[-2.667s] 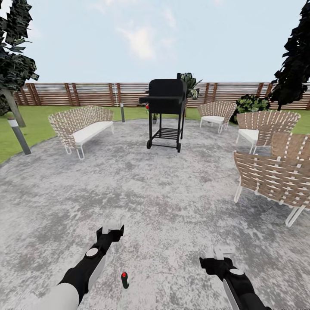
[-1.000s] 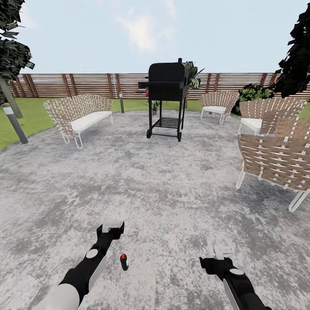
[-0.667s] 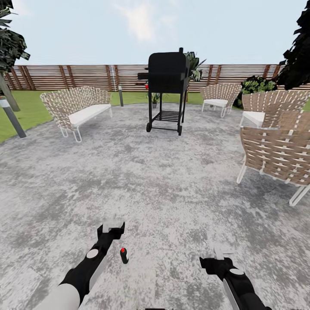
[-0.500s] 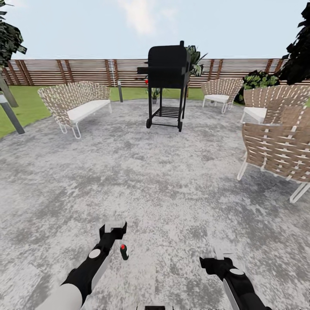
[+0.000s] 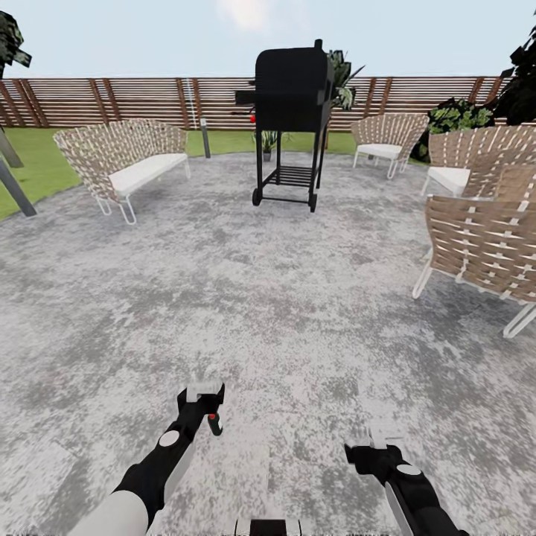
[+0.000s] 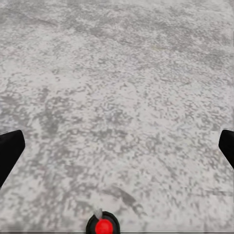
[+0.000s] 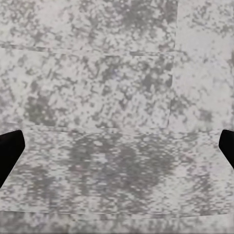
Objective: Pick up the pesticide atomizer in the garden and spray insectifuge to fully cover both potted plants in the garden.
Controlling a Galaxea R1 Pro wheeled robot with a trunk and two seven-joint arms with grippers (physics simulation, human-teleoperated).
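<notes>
atomizer on the paving by the left gripper
head: atomizer (image 5: pixel 214 423) upright just beside left gripper (image 5: pixel 203 391); right gripper (image 5: pixel 377 432) apart. left wrist: fingers (image 6: pixel 9 152) spread wide, atomizer's red dot between. right wrist: fingers (image 7: pixel 10 147) wide over paving (image 7: pixel 117 97).

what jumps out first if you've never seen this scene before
The tall black grill on wheels stands at the far middle of the grey paved patio, ringed by woven chairs and a bench. Close in, the small black pesticide atomizer with its red top stands just beside the left gripper.
</notes>
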